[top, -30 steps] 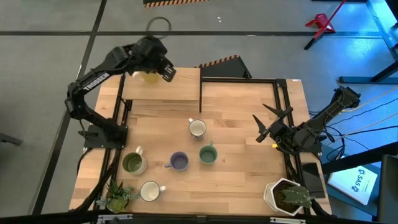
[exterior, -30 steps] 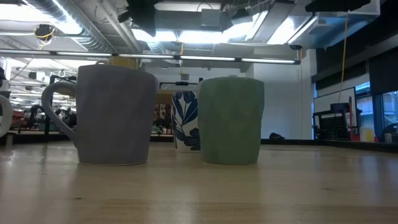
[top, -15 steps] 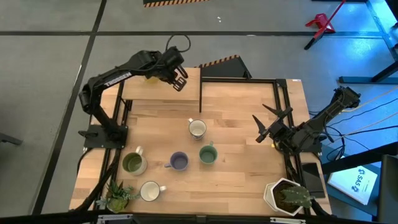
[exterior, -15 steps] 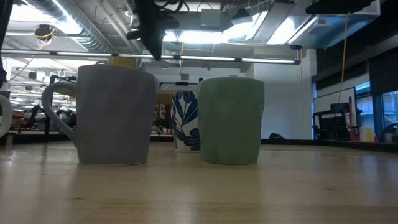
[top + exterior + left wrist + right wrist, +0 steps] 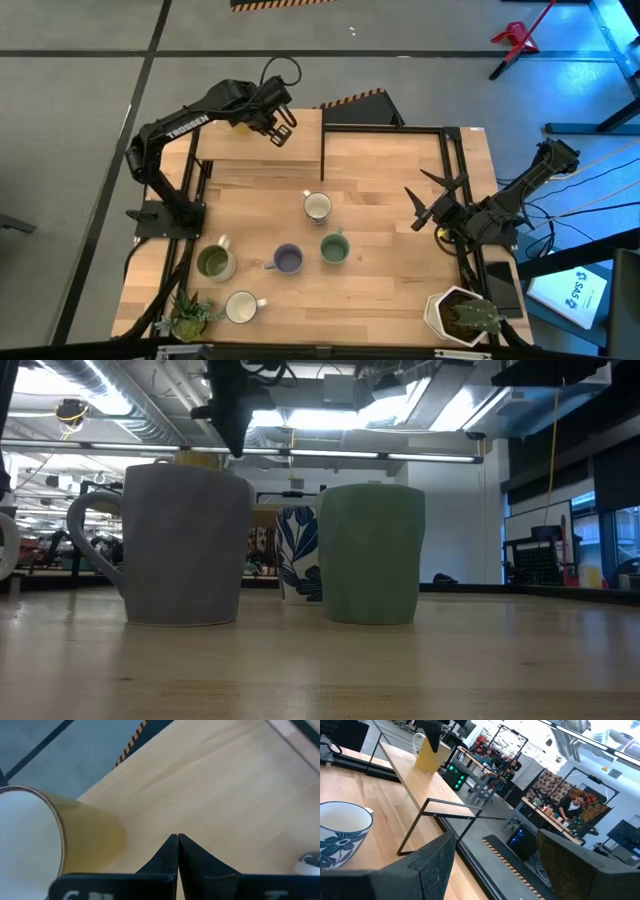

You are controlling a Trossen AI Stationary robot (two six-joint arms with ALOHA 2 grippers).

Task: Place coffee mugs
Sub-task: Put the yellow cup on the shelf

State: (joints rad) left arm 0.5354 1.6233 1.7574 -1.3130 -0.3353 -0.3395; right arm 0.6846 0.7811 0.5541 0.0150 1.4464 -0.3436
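Yellow mug [image 5: 30, 840]: glossy, cylindrical, on the raised shelf [image 5: 300, 140] at the table's far left, released.
Left gripper [image 5: 279, 128]: beside it, fingers pressed together, empty.
Right gripper [image 5: 433, 200]: spread wide, resting at the right edge.
Table centre: patterned white mug [image 5: 317, 207], matte purple mug [image 5: 288, 260], sage mug [image 5: 334, 248].
Front left: olive mug [image 5: 214, 262], cream mug [image 5: 241, 307].

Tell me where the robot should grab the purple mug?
Probably the rim of the purple mug, from straight above, one finger inside, one outside. It stands upright, mouth open. Its handle sticks out to the left arm's side and the green mug stands close on the other, so pinch the rim between those.
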